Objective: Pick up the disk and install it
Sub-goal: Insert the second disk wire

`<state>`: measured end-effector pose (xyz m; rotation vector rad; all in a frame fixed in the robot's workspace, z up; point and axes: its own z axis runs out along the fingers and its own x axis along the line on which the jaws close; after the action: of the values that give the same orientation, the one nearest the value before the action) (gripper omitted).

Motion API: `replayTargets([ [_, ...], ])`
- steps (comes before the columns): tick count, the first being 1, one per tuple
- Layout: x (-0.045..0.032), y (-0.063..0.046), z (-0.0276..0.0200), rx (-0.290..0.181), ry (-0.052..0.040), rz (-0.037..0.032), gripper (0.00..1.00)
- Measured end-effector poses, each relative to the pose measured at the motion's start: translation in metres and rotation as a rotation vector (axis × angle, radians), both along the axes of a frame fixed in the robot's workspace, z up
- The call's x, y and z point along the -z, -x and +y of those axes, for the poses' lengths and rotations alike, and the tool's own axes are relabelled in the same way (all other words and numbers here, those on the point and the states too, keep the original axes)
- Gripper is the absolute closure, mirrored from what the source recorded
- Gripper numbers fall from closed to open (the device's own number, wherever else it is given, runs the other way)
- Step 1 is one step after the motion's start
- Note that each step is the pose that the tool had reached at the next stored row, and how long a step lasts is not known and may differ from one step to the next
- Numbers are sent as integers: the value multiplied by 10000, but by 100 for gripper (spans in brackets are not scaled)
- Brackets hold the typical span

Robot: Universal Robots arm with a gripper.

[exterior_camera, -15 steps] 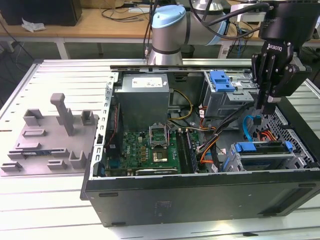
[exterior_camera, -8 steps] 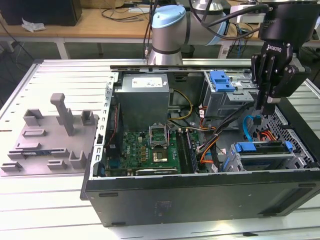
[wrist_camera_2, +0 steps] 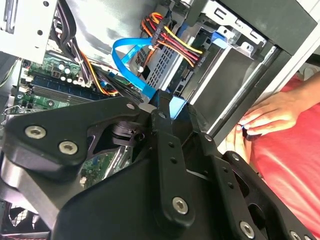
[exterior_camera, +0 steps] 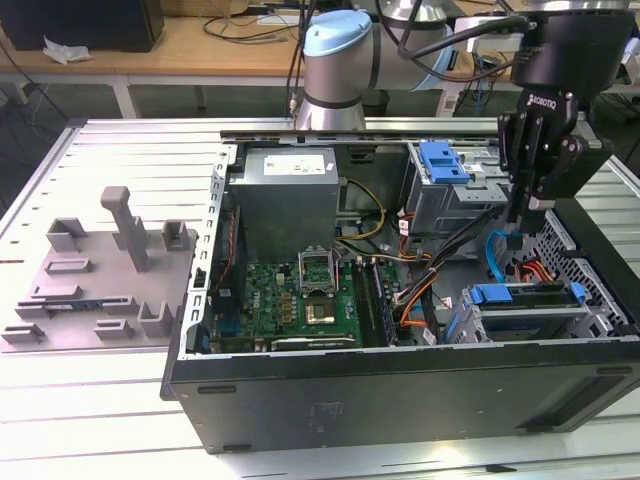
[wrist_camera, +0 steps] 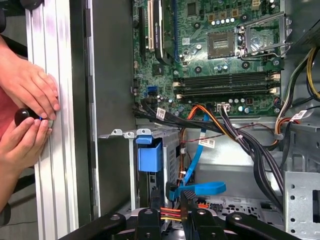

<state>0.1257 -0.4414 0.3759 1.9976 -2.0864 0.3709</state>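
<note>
Claw (exterior_camera: 528,205): hanging above the open computer case (exterior_camera: 400,400), over the drive cage — fingers closing together on nothing, partly open and empty.
Disk (exterior_camera: 525,300): sitting in the lower drive bay in its blue carrier, just below the claw.
Person: hands (wrist_camera: 27,90) resting on the bench (wrist_camera: 50,150) beside the case.

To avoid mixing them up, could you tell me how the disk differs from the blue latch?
The disk pairs a silver drive with a blue frame; the latch is blue plastic alone. The disk is long and flat; the latch is short and blocky. Both carry blue plastic.
</note>
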Motion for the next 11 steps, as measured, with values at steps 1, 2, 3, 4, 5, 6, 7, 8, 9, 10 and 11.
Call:
replayTargets([
  [1, 5, 3, 0, 14, 0, -8, 70],
  [2, 9, 6, 0, 29, 0, -16, 70],
  [3, 17, 10, 0, 52, -1, -30, 70],
  [4, 22, 11, 0, 67, -1, -40, 70],
  [5, 26, 12, 0, 82, 1, -47, 70],
  [6, 29, 13, -1, 91, 0, -51, 70],
  [7, 33, 13, -1, 99, -1, -56, 70],
  [8, 37, 14, -1, 111, -1, -62, 70],
  [9, 41, 15, -1, 119, -1, -69, 70],
  [10, 46, 17, -1, 130, -1, -79, 70],
  [11, 50, 18, -1, 137, 0, -88, 70],
])
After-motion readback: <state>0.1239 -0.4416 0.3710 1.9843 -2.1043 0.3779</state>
